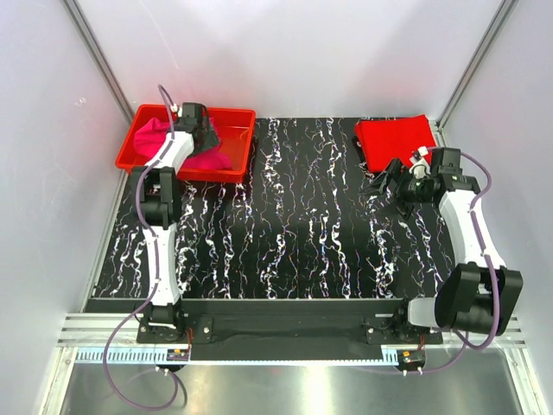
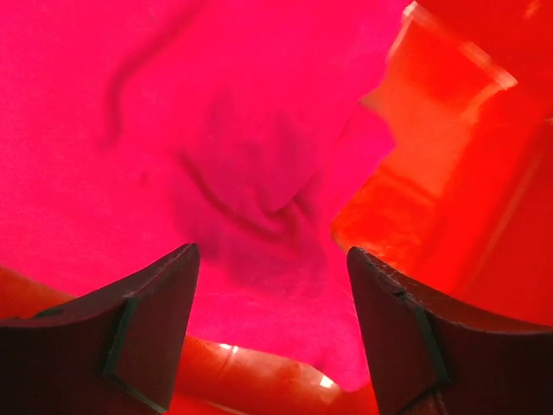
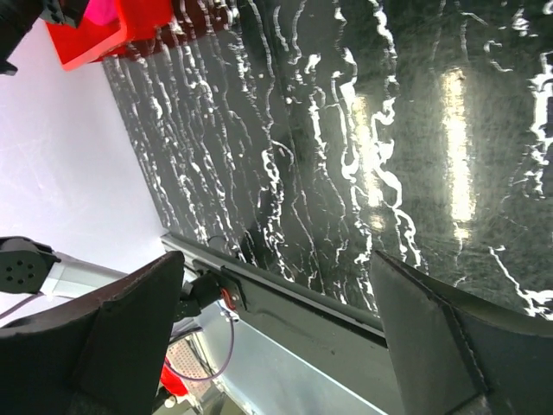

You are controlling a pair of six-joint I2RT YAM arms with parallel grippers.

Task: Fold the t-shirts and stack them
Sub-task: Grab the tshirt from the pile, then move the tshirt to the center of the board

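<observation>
A crumpled magenta-pink t-shirt (image 1: 207, 159) lies in the red tray (image 1: 238, 117) at the back left. It fills the left wrist view (image 2: 173, 130). My left gripper (image 1: 200, 130) hangs open just above it, jaws wide apart with nothing between them (image 2: 272, 268). A folded red t-shirt (image 1: 393, 138) lies flat at the back right corner of the table. My right gripper (image 1: 386, 180) is open and empty just in front of that red shirt, above the bare table (image 3: 276, 285).
The black marbled table top (image 1: 285, 225) spreads between the arms. White walls close in the left, right and back sides. The tray wall (image 2: 449, 156) shows right of the pink shirt. The table's front rail (image 3: 285, 303) shows in the right wrist view.
</observation>
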